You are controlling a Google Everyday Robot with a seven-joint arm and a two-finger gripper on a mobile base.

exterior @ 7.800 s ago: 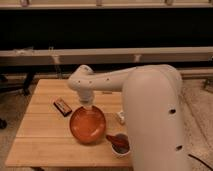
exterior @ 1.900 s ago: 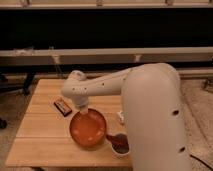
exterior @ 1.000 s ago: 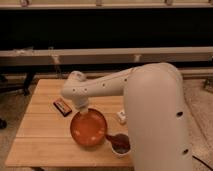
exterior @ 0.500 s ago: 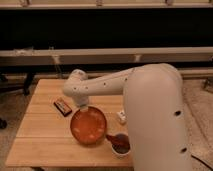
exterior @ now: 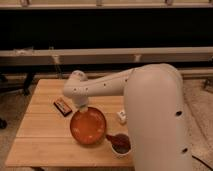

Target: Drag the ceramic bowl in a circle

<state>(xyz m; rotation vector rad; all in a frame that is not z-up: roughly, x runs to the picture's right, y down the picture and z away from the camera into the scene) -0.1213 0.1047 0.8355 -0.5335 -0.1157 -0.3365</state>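
Since the earliest frame, the ceramic bowl [exterior: 88, 126] had shifted only slightly, and over the last half second it and the arm stayed almost where they were. It lay at the lower centre of the frame on the wooden surface [exterior: 40, 132], a wide, shallow, orange-brown dish with its glazed inside facing up.

At the bowl's upper rim, just left of its top edge, the gripper [exterior: 83, 107] came down from the white arm [exterior: 105, 87]; whether its jaws were spread or pressed together could not be told, nor whether they pinched the rim. From the rounded joint at the left of centre the arm stretched toward the right, where it merged into the large white body [exterior: 160, 120] filling the right side of the frame.

Left of the bowl and a little above it, a small dark rectangular object [exterior: 63, 106] lay apart from it. A small white cup [exterior: 121, 144] with dark contents stood at the bowl's lower right, just beside its rim. Near the bowl's upper right, a small white item [exterior: 121, 117] sat against the robot's body.
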